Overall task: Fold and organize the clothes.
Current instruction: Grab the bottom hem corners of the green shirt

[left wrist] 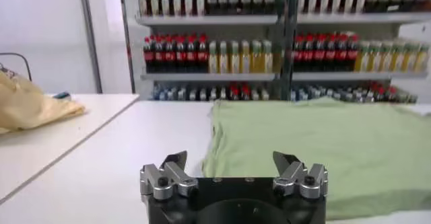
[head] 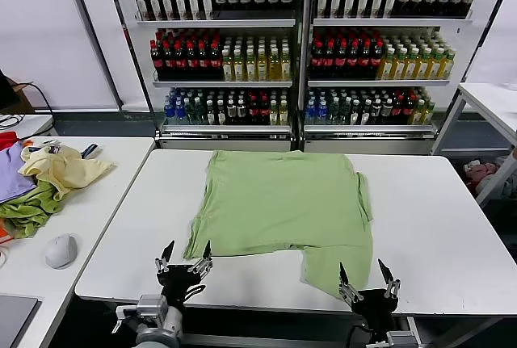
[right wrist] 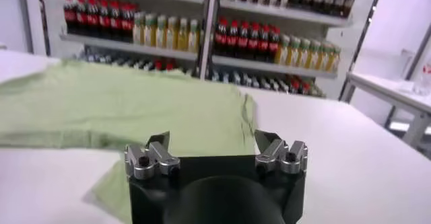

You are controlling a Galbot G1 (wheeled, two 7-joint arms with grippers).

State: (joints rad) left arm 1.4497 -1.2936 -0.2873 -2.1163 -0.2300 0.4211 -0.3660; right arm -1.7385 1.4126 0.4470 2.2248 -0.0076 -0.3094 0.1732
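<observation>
The left gripper (head: 186, 253) hovers at the near edge of the white table (head: 436, 227) with its two fingers spread wide apart and nothing between them. Just beyond its fingertips lies the near left corner of the light green T-shirt (head: 283, 207), a little ahead and toward the right gripper's side; the fingers do not touch the cloth. In the left wrist view the same gripper (left wrist: 231, 161) points along the tabletop (left wrist: 128, 158), and the T-shirt (left wrist: 337, 151) spreads flat ahead of it and to its right side.

The right gripper (head: 366, 274) also sits at the table's near edge, fingers wide apart and empty. A flap of the T-shirt hangs toward the near edge just to the inner side of this gripper, close beside its left fingertip. In the right wrist view the gripper (right wrist: 214, 141) faces the T-shirt (right wrist: 114, 107), which lies ahead and toward the left arm's side, with bare table (right wrist: 350, 158) ahead on the outer side.

Further from the left gripper, on a separate side table (head: 97, 203) off to its outer side, rest a grey mouse (head: 61, 250), then a darker green cloth (head: 28, 211), a pale yellow garment (head: 63, 169) and a purple cloth (head: 11, 178).

Farthest beyond both grippers stand shelves of bottles (head: 299, 49).
</observation>
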